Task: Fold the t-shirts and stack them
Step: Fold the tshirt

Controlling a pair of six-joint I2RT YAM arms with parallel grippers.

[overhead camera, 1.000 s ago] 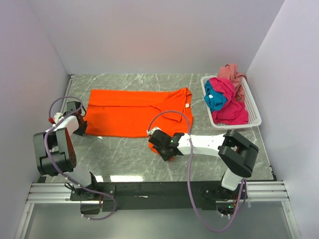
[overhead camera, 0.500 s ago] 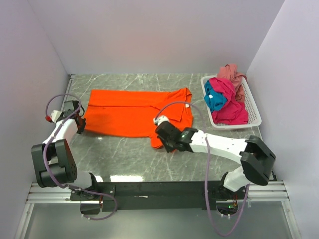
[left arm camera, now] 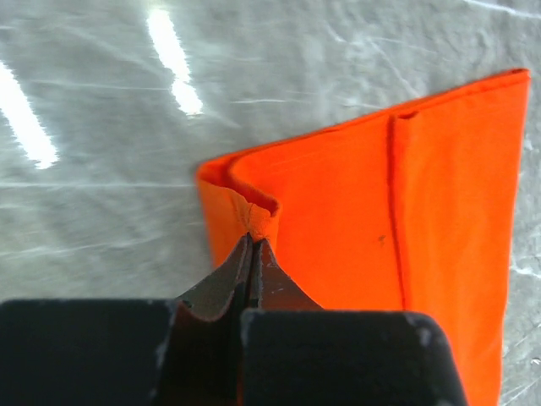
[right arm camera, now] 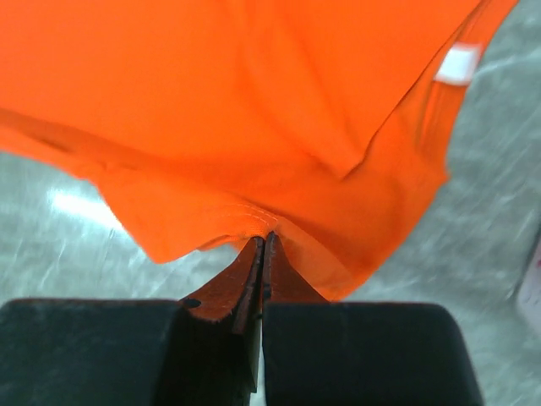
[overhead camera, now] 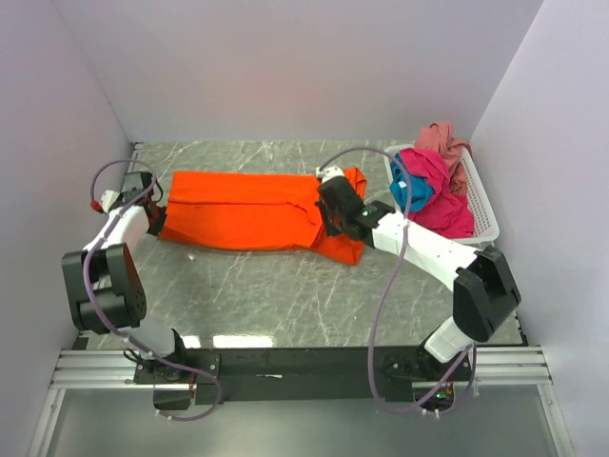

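From above, the orange t-shirt (overhead camera: 247, 209) lies stretched across the middle of the table (overhead camera: 266, 286), long side running left to right. My left gripper (overhead camera: 159, 223) sits at its left edge and my right gripper (overhead camera: 329, 225) at its right end, where the cloth bunches into a fold toward the near side. At the far right stands the white basket (overhead camera: 486, 217), and in it lie the magenta t-shirt (overhead camera: 440, 188), the teal t-shirt (overhead camera: 411, 194) and the rose-pink t-shirt (overhead camera: 443, 139), all crumpled together.

Through my left wrist, my left gripper (left arm camera: 254, 242) has its fingers pressed together on a small pucker at the corner of the orange t-shirt (left arm camera: 380, 211). The cloth is doubled over there, with grey table (left arm camera: 101, 101) beyond.

Through my right wrist, my right gripper (right arm camera: 265, 242) is clamped tight on the hem of the orange t-shirt (right arm camera: 211, 101), which hangs in folds ahead of me. A white label (right arm camera: 459, 63) shows at the upper right.
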